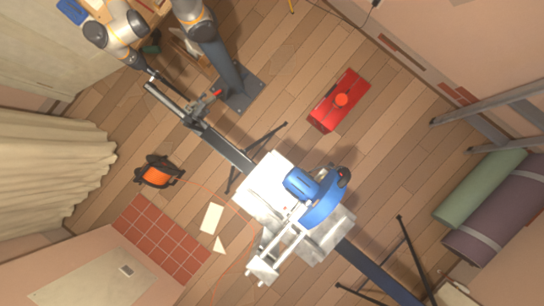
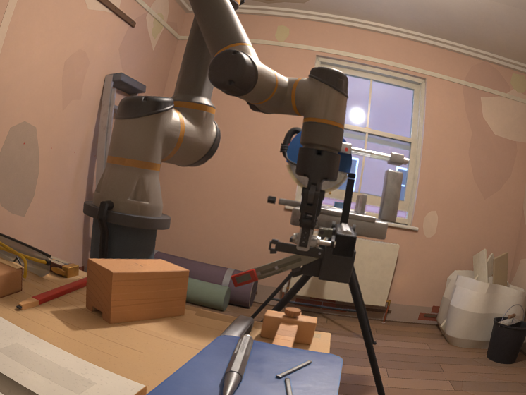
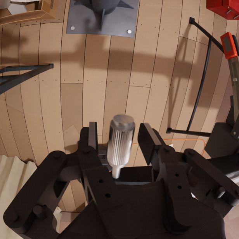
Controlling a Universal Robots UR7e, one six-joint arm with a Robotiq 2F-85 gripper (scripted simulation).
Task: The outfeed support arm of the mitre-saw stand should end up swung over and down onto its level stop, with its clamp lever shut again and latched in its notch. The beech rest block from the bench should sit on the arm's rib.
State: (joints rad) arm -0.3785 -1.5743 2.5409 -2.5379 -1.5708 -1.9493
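Observation:
A ribbed silver knob [image 3: 120,138] on a thin stem stands between the fingers of my gripper [image 3: 120,136], which is open and holds nothing. The knob belongs to the outfeed support arm [image 2: 297,245] at the end of the mitre-saw stand [image 1: 219,143], and the arm lies roughly level. The clamp lever [image 2: 272,268] with its red grip [image 2: 244,277] slants out and down from the hinge block [image 2: 340,255]. The beech rest block [image 2: 289,326], with a notched underside, sits on the bench.
The stand's tripod legs [image 2: 365,314] spread below the hinge. My base pedestal [image 1: 230,76] stands close by. The beech rest block [image 2: 137,288], a pencil and small tools lie on the bench. An orange cable reel [image 1: 158,171] and a red toolbox [image 1: 338,101] sit on the floor.

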